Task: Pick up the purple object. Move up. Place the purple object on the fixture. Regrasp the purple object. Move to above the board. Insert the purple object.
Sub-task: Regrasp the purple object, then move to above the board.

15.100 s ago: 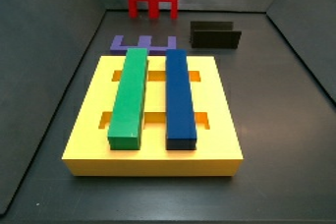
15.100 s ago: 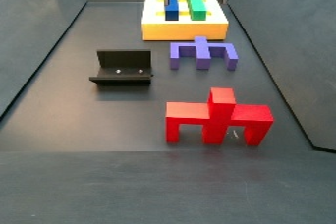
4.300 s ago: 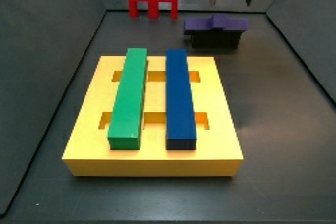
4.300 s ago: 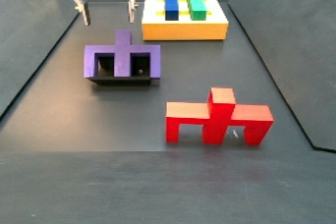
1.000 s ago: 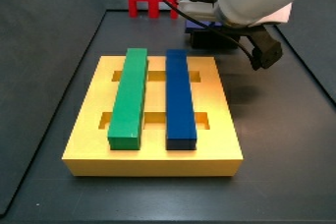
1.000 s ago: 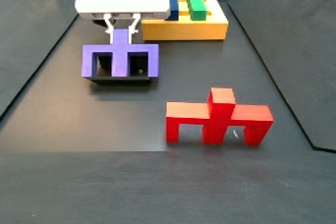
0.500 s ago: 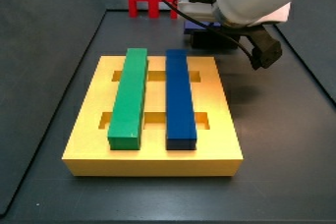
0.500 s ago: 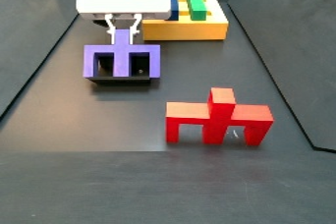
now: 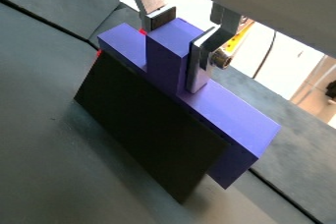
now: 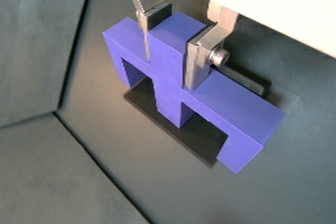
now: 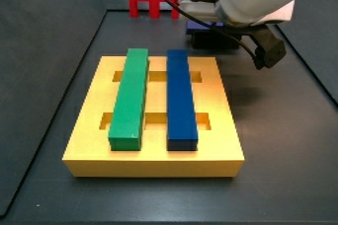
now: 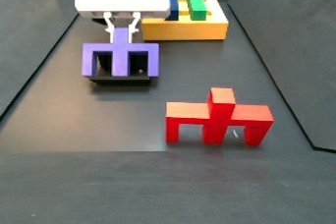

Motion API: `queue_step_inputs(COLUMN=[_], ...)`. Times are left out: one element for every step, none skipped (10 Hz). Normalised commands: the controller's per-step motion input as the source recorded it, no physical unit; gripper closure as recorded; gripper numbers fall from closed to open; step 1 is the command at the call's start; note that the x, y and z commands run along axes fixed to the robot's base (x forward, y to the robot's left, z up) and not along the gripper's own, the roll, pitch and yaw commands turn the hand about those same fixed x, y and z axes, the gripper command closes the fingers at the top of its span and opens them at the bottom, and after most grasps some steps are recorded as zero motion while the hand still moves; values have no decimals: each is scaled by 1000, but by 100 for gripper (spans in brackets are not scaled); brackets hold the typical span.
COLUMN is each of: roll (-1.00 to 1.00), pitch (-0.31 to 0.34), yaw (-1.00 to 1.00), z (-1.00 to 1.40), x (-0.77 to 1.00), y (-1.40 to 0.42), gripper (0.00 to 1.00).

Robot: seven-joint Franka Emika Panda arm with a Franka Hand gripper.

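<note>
The purple object (image 12: 120,61) rests on the dark fixture (image 12: 116,80), with its single centre stem pointing up. My gripper (image 12: 122,31) reaches down over it and its fingers clamp that stem from both sides. Both wrist views show this up close: the silver plates of the gripper (image 9: 178,46) (image 10: 171,49) press against the purple stem (image 9: 164,66) (image 10: 164,71). The fixture shows as a dark face below the piece (image 9: 132,135) and as a base plate (image 10: 147,103). In a side view the arm hides most of the purple object (image 11: 201,28).
The yellow board (image 11: 90,120) (image 12: 191,31) carries a green bar (image 11: 128,96) and a blue bar (image 11: 180,96); it also shows behind the gripper. A red object (image 12: 217,118) stands on the floor, also seen at the back wall (image 11: 145,2). Dark walls enclose the floor.
Long ago the purple object lay on the floor by the board; it now sits on the fixture. Over the last second nothing has visibly moved.
</note>
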Motion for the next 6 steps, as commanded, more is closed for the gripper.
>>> queue_step_inputs(roll=[0, 0, -67, -107, -61, -21], pitch=[0, 0, -19, -23, -34, 4], yaw=[0, 0, 25, 17, 8, -6], z=[0, 1400, 1400, 1400, 1400, 1400], x=[0, 0, 9, -9, -11, 6], y=[0, 0, -17, -11, 4, -21], gripper=[100, 100, 100, 100, 100, 100])
